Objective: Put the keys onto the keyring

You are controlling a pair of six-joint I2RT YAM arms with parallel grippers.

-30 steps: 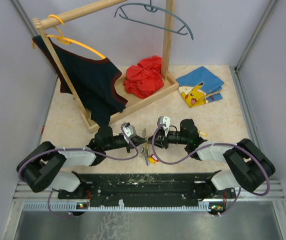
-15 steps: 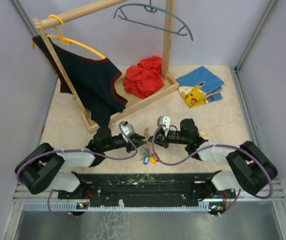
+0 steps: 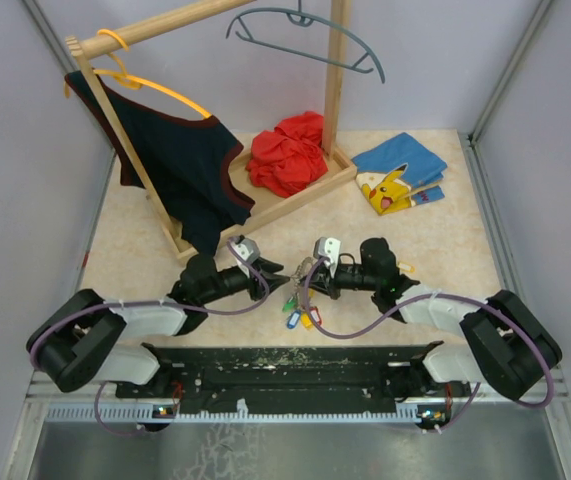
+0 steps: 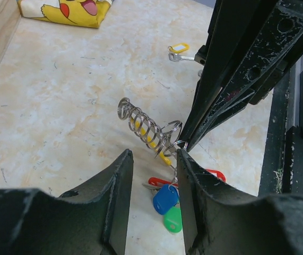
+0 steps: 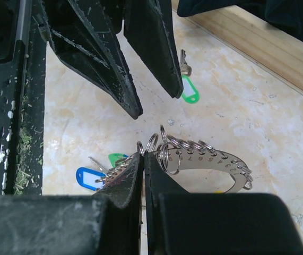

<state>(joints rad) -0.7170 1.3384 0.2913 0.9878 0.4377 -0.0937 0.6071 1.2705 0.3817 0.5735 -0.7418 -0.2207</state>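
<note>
Right wrist cam first: my right fingers (image 5: 127,183) are pinched tight on the keyring (image 5: 204,156), which sits on the near side of the wooden rack (image 5: 257,45), a little out from its base rail. A few tagged keys (image 5: 87,178) dangle off it, with blue and green showing here. The left fingers (image 5: 114,74) are spread apart just past the ring with nothing between them. One loose green-tagged key (image 5: 188,91) lies flat on the surface (image 5: 236,111), between the ring and the rack. On the left wrist cam the gap in the left fingers is empty and the ring's coiled loops are right in front of the tips. Blue, green and red tags hang under it. A yellow-tagged key (image 4: 180,49) lies on its own, well off from the rack's base. On the top cam the ring is between both sets of fingers, in front of the rack, with the tags trailing on the side away from it.
</note>
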